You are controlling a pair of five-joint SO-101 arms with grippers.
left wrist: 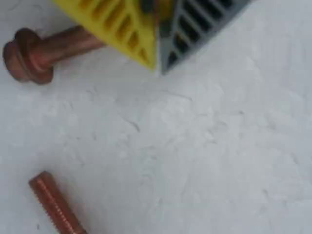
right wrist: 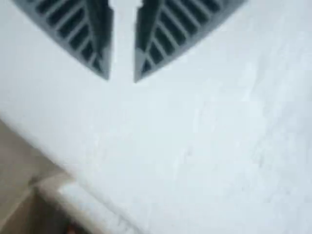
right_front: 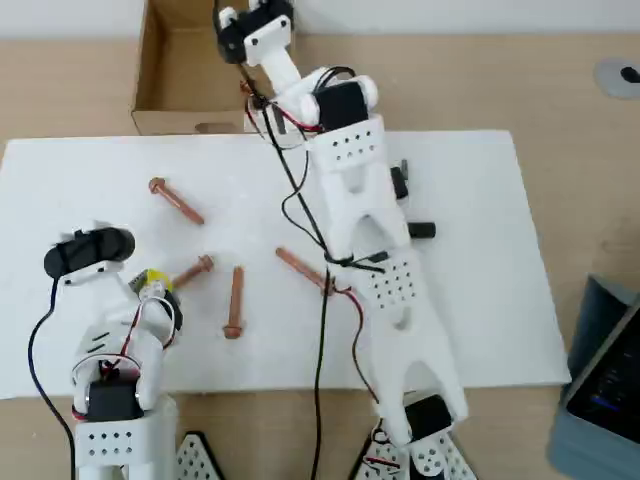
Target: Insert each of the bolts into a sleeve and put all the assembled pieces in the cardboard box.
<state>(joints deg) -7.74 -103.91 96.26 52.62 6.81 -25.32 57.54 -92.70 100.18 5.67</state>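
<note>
A bolt (left wrist: 48, 51) at the closed left gripper (left wrist: 158, 61); the right gripper (right wrist: 122, 75) barely parted and empty.
The left tips meet. The bolt's shank runs behind the yellow finger (left wrist: 117, 24) with its head out to that side, and I cannot tell if it is gripped. A second bolt (left wrist: 56, 204) lies apart, beyond the tips. The right jaws hang over the white sheet (right wrist: 204, 146) by the box (right_front: 150, 60) corner, and the sleeves (right_front: 421, 230) lie back along that arm.

Left arm (right_front: 118, 385) sits folded close to its base, left gripper (left wrist: 157, 66) down at the table, yellow and grey fingertips nipped together beside a bolt (left wrist: 46, 51). Right arm (right_front: 352, 210) stretched long across, right gripper (right wrist: 122, 75) low, jaws a narrow slit apart
</note>
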